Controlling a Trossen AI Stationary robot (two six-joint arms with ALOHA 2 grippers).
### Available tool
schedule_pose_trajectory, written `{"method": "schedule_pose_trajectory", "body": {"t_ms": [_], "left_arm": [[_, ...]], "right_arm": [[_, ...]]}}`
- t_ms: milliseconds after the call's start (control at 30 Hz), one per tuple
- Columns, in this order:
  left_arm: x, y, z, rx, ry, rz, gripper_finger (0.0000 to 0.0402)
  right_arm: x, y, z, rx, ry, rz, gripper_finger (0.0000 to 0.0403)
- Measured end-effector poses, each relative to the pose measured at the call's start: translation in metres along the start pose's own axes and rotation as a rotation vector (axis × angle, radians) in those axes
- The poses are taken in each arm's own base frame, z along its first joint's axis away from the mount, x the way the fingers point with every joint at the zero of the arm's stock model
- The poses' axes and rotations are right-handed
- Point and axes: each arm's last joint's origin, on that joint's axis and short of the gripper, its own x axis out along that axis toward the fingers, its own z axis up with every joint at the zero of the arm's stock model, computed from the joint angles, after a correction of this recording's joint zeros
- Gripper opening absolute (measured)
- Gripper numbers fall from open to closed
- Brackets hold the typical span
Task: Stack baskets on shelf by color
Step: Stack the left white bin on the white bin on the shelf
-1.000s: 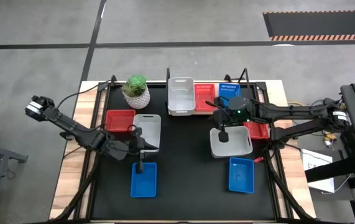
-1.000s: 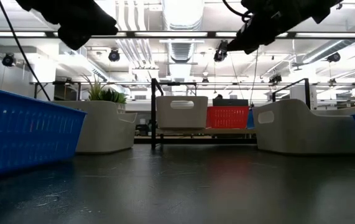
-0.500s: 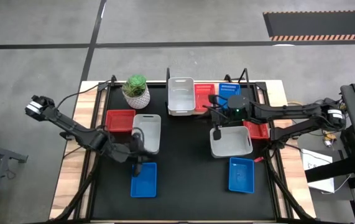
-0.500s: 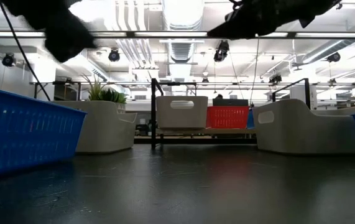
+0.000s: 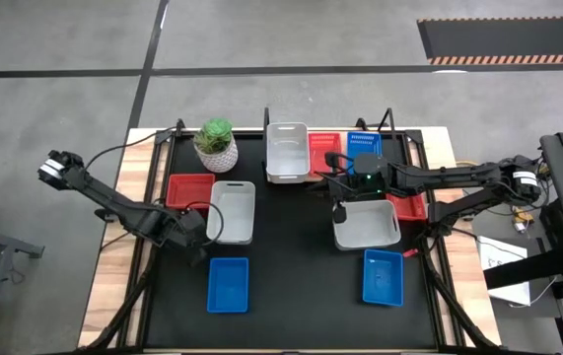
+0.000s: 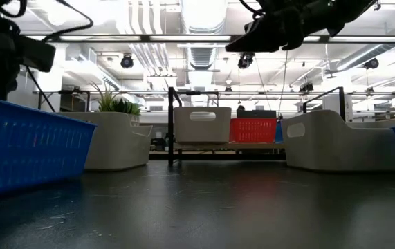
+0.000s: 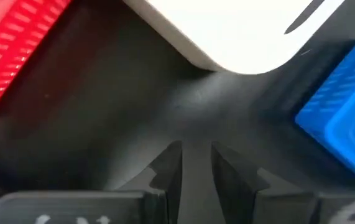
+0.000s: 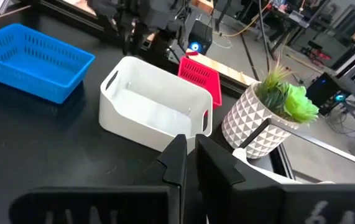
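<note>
My left gripper [image 5: 199,237] [image 7: 196,167] points down over bare black tabletop. It is open by a narrow gap with nothing in it. It hangs beside the near left corner of a white basket [image 5: 232,211] [image 7: 239,31], between a red basket [image 5: 190,190] [image 7: 15,50] and a blue basket [image 5: 228,284] [image 7: 345,130]. My right gripper [image 5: 340,210] [image 8: 191,158] is shut and empty. It is held high and about level over the left rim of a second white basket [image 5: 366,225]. The shelf [image 6: 218,146] carries a white [image 5: 287,151], a red [image 5: 323,153] and a blue basket [image 5: 364,145].
A potted plant in a white ribbed pot [image 5: 216,144] stands at the far left. Another red basket [image 5: 408,206] lies under the right arm, and another blue basket [image 5: 384,277] sits at the near right. Bare black tabletop lies between the two basket groups.
My left gripper has tipped from reaching out over the blue basket's far end to pointing down. It has also drawn back toward the table's left edge and sunk a little. My right gripper has drifted slightly toward the table's left. No basket has moved.
</note>
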Motion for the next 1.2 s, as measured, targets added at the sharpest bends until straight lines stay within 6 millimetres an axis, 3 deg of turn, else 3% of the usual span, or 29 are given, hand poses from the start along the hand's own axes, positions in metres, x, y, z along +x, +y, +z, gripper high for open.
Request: {"method": "schedule_pose_trajectory", "body": {"t_ms": [400, 600, 767, 933, 1200], "left_arm": [[0.018, -0.004, 0.0, 0.07, -0.028, 0.09, 0.007], [0.022, -0.005, 0.001, 0.083, -0.041, 0.12, 0.007], [0.025, -0.008, 0.004, 0.174, -0.107, 0.157, 0.007], [0.027, -0.016, 0.008, 0.224, -0.175, 0.098, 0.007], [0.025, -0.019, 0.007, 0.28, -0.136, 0.041, 0.007]], "right_arm": [[0.0, 0.0, 0.001, 0.073, -0.012, 0.001, 0.0027], [0.003, 0.007, 0.008, 0.256, -0.055, 0.045, 0.0067], [0.027, 0.016, 0.023, 0.267, -0.102, 0.087, 0.0111], [0.064, 0.025, 0.042, 0.253, -0.082, 0.151, 0.0142], [0.102, 0.019, 0.06, 0.246, 0.182, 0.247, 0.0175]]}}
